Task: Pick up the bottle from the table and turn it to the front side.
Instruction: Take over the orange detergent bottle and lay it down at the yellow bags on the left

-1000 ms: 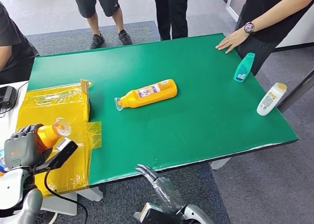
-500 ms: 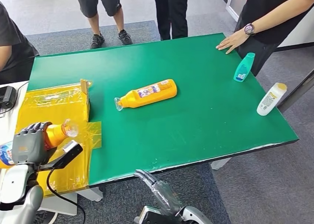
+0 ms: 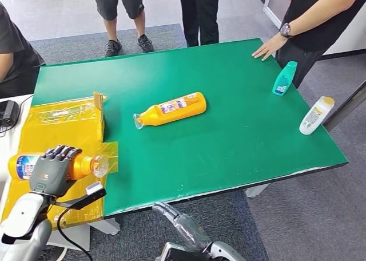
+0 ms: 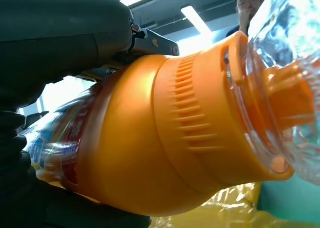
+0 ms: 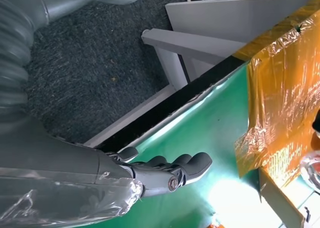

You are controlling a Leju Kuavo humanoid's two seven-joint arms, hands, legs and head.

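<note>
My left hand [image 3: 54, 170] grips an orange bottle [image 3: 84, 165] around its middle and holds it level above the yellow-taped area at the table's near left. Its clear cap [image 3: 100, 165] points right and its blue-labelled base points left. In the left wrist view the orange bottle [image 4: 158, 138] looms close under the grey hand [image 4: 56, 38]. A second orange bottle [image 3: 172, 109] lies on its side mid-table, cap to the left. My right hand [image 3: 176, 218] hovers at the table's front edge, fingers stretched out and holding nothing; the right wrist view shows this hand [image 5: 166, 170] beside the edge.
On the green table [image 3: 224, 152], a teal bottle [image 3: 285, 78] and a white bottle [image 3: 316, 114] stand at the right. A person's hand [image 3: 270, 46] rests on the far right corner. Others stand behind. A yellow-wrapped box [image 3: 64, 121] sits left, a black device [image 3: 8, 112] beyond it.
My left hand has swung the held bottle from tilted cap-up to level and carried it rightward, so its labelled base now shows at the left. The right hand has hardly moved.
</note>
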